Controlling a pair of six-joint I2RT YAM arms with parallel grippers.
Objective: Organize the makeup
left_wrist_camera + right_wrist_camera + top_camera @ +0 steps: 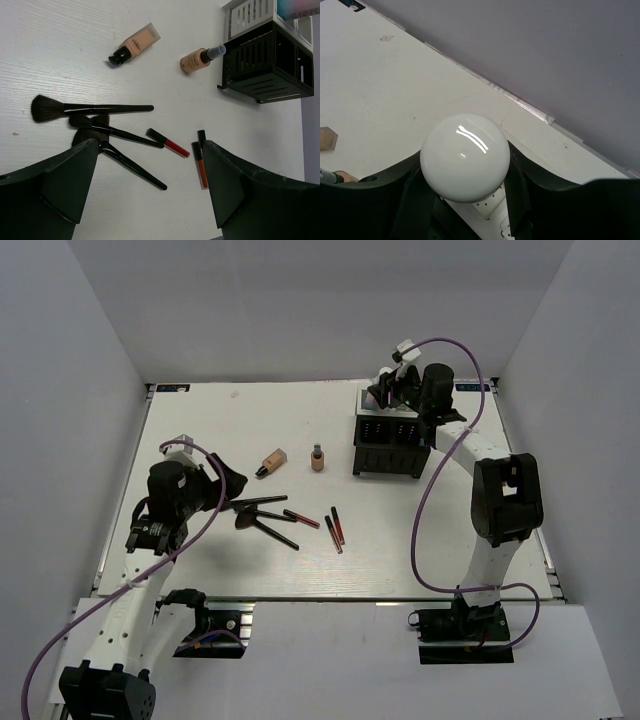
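My right gripper [465, 167] is shut on the white bottle [465, 155]; its round glossy top fills the space between the fingers. In the top view this gripper [395, 390] hangs over the back of the black compartment box [390, 445]. My left gripper [150, 146] is open and empty, hovering above the brushes [95, 107] and the red-black pencils [170, 142]. In the top view the left gripper [225, 485] sits just left of the brushes [262, 505]. A tan tube [272, 461] lies flat, and a tan bottle [318, 457] stands upright nearby.
The box [270, 65] stands at the table's back right, near the rear wall. Two more pencils [335, 528] lie side by side right of the brushes. The table's white rear edge [530, 107] runs close behind the right gripper.
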